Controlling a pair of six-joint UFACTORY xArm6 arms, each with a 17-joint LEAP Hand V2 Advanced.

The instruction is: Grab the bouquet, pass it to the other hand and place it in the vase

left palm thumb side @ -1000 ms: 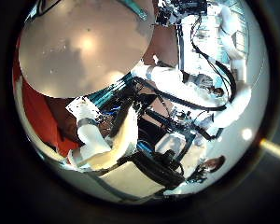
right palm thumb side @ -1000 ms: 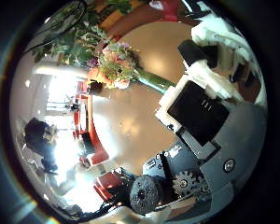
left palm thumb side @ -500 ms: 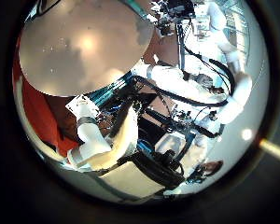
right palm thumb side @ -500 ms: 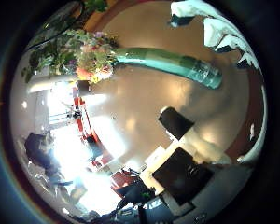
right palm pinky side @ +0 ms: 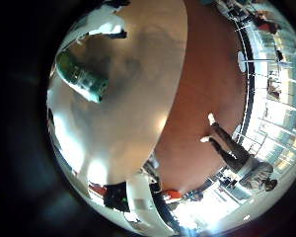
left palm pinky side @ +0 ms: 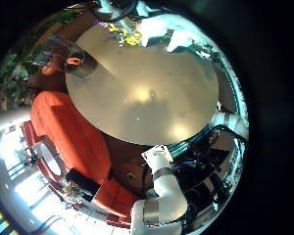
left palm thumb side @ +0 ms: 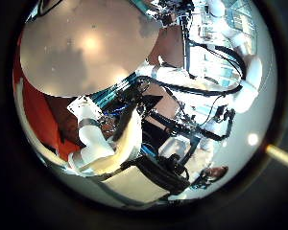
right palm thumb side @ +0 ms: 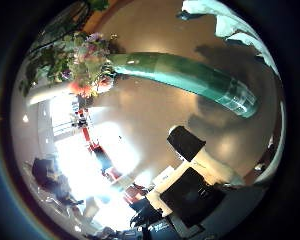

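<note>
bouquet [right palm thumb side: 160, 72]: lies on the worktop [right palm thumb side: 180, 130], close under the right hand [right palm thumb side: 195, 180]
right hand: fingers relaxed, empty
left hand [left palm thumb side: 110, 144]: fingers straight, empty

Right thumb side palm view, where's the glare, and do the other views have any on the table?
Right thumb side palm view: blown-out window light beside the bouquet, soft sheen on the table by its green wrap. Left little finger side palm view: a bright hotspot mid-tabletop. Left thumb side palm view: a similar hotspot on the table.
</note>
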